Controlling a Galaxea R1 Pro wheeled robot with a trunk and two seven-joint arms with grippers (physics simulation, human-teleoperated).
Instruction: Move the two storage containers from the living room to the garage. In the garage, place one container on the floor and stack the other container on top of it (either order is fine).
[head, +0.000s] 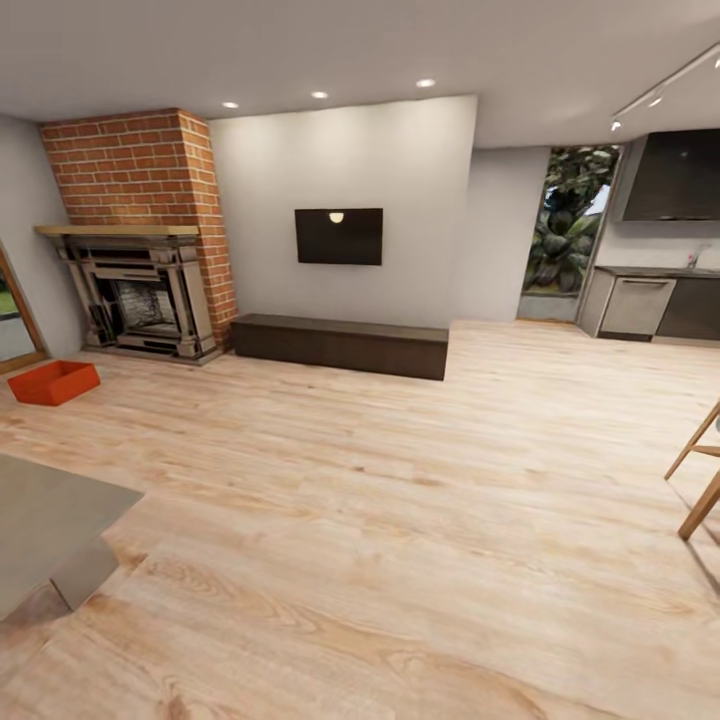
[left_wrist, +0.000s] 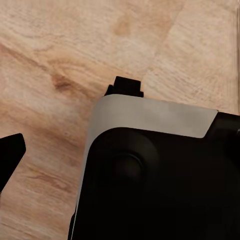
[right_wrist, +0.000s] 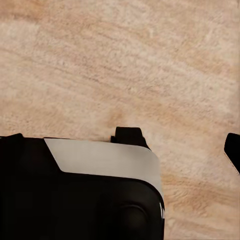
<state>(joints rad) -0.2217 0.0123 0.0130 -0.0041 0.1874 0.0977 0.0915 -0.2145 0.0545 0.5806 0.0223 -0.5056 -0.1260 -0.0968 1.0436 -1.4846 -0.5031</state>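
Storage container (head: 55, 382) is the target; one orange-red open-top bin is in the head view, sitting on the wood plank floor (head: 420, 520) of the living room, well apart from the robot, off to the robot's left and forward; nothing in it that I can see.

Near: both wrist views look down at plank floor past the black-and-grey body of the robot; left gripper (left_wrist: 65, 117) has one dark finger over the body's edge and the other at the frame edge, well apart, so I read it as spread with nothing between; right gripper (right_wrist: 182, 137) looks the same, fingers apart, empty.

Mid: grey low table corner (head: 50, 520) sits just ahead-left of the base, roughly between the robot and the bin; my guess is a straight line to the bin clips it, so the base should swing around its right side.

Far: bin lies in front of the brick fireplace (head: 140, 240), near the glass door edge on the left; long dark cabinet (head: 340, 345) and wall TV (head: 338, 236) are to its right; kitchen units (head: 650, 300) far right.

Key relation: bin is left of centre, so the left arm is the nearer one; long axis looks to run diagonally, toward the fireplace; too far to judge the grasp edge. Task stage: approach only, no pick yet.
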